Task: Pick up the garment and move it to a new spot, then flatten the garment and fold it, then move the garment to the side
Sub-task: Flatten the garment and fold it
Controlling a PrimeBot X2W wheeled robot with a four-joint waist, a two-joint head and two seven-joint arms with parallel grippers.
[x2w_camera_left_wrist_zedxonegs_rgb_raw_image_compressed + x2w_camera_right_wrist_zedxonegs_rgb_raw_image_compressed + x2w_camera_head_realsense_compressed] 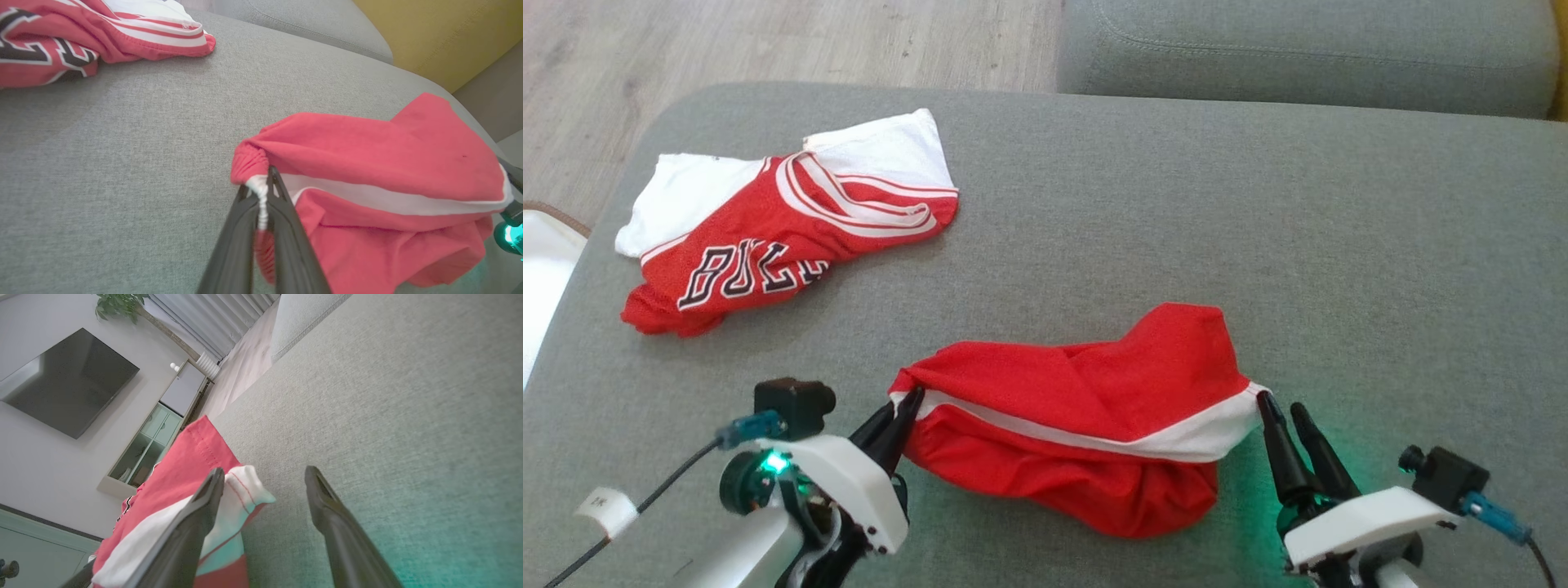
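Soft, even daylight all over, shadows barely there. A green glow tints the grey sofa cushion (1094,204) right beside the right gripper (1281,401). Head view's a bit soft. Wrist views bend at the edges; the left gripper (263,183) blurs low down, and the red garment (367,147) looks washed-out pink there.

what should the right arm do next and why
Probably close the right gripper: its jaws stand open with the tip of the white band of the red garment between them, while the left gripper is shut on the band's other end.
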